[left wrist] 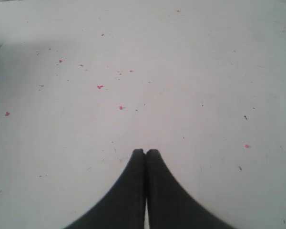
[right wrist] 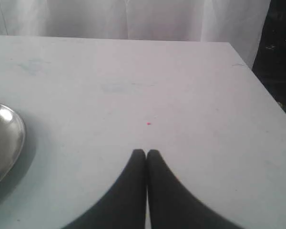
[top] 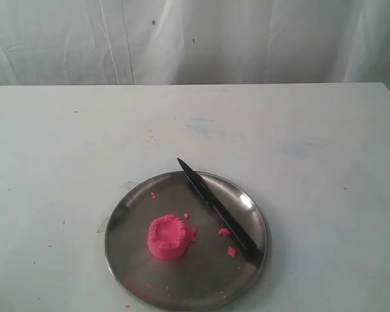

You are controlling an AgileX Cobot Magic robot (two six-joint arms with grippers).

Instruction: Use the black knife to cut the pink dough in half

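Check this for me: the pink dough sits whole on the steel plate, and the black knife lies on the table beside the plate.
Wrong on the knife. The exterior view shows the black knife lying on the steel plate itself, across its right side, not on the table. The pink dough does sit whole on the plate.

The round shiny steel plate (top: 120, 214) has its nearest rim clipped by the lower edge of the exterior view, and the right wrist view shows only a curved sliver of the plate (right wrist: 12, 136) before the picture's edge cuts it off. The black left hand (left wrist: 146, 151) and black right hand (right wrist: 146, 151) show only pressed-together fingertips; the rest runs out of each wrist view. Pink specks (left wrist: 100, 87) scattered on the white desk (left wrist: 205, 71) are too small to identify.
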